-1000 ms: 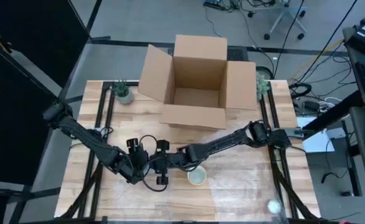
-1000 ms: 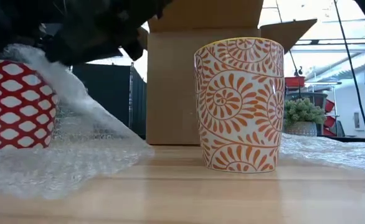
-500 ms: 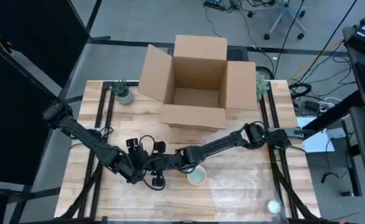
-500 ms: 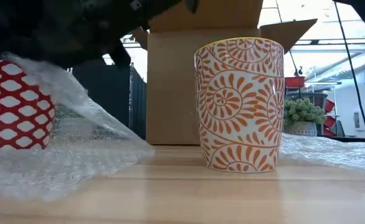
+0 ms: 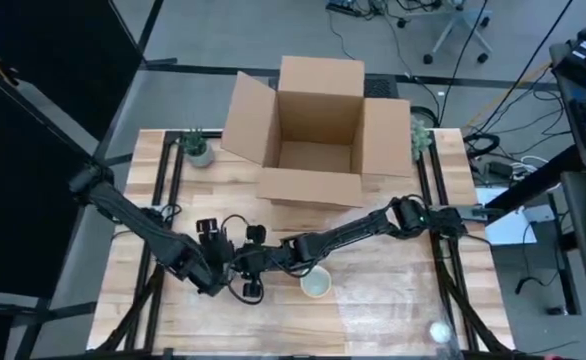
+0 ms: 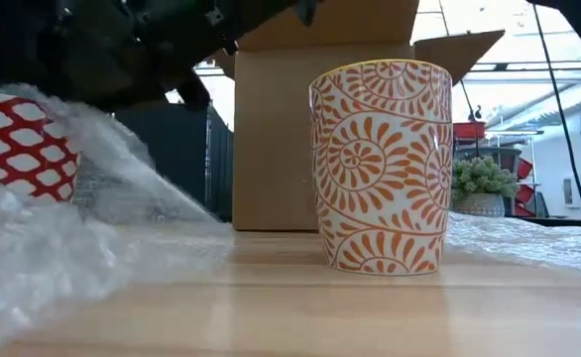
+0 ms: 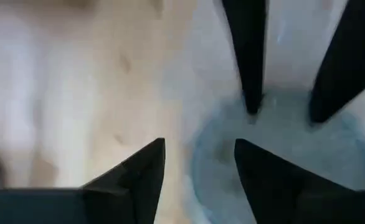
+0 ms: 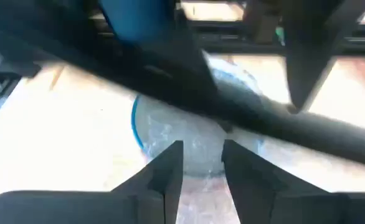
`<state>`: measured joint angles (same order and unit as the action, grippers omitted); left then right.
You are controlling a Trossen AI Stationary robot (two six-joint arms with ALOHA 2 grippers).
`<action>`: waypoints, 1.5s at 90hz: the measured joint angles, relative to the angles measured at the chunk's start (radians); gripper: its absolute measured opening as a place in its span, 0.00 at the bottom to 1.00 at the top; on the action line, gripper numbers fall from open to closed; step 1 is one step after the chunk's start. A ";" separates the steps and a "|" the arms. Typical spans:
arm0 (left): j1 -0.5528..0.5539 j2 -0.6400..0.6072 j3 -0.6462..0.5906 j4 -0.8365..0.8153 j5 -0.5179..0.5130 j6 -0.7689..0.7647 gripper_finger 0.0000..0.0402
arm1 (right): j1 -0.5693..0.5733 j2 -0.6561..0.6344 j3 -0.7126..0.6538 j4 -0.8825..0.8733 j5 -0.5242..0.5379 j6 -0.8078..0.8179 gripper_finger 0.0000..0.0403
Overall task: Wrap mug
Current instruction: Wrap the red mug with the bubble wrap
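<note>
**Both grippers over the red mug, film bunched around it**

Right now the work sits at the left-centre of the bench [image 5: 393, 300], where the two arms meet. The left gripper [image 5: 235, 272] and the right gripper [image 5: 256, 270] hang almost touching one another, both directly above the red-and-white mug [image 6: 23, 159], which stands in a heap of bubble wrap [image 6: 62, 258]. Seen at bench height, the film rises up the mug's near side and hides its base; the mug itself looks slightly tilted, though the wrap makes that hard to be sure of.

From the left wrist camera, the left gripper's fingers [image 7: 139, 180] stand a little apart with nothing clearly between them, poised over the mug's blue-edged rim, while the right arm's two fingers reach in from the far side. From the right wrist camera, that gripper's fingers [image 8: 164, 174] are nearly together; whether they pinch film I cannot tell.

The relation that matters: the mug lies straight below both grippers, its long axis roughly vertical, so neither arm is clearly nearer. Any fold would have to carry loose film across the mouth from the side.

An orange-patterned cup [image 6: 382, 167] stands apart, beside the right gripper and away from the left one, bare of wrap. An open cardboard box [image 5: 313, 135] waits beyond both.
</note>
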<state>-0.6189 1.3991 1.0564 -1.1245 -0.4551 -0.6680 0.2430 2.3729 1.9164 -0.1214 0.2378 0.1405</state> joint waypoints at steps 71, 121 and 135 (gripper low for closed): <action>-0.019 -0.316 0.059 -0.058 0.002 -0.024 0.45 | 0.009 0.012 0.089 -0.002 -0.005 -0.049 0.25; -0.303 -0.291 0.058 0.063 -0.012 -0.289 0.45 | 0.127 0.004 0.387 -0.606 -0.007 -0.018 0.25; -0.379 -0.191 0.057 0.244 0.000 -0.334 0.45 | 0.190 0.005 0.386 -0.726 0.014 0.102 0.25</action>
<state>-0.9983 1.2084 1.1133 -0.8806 -0.4550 -1.0019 0.4331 2.3779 2.3026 -0.8472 0.2517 0.2429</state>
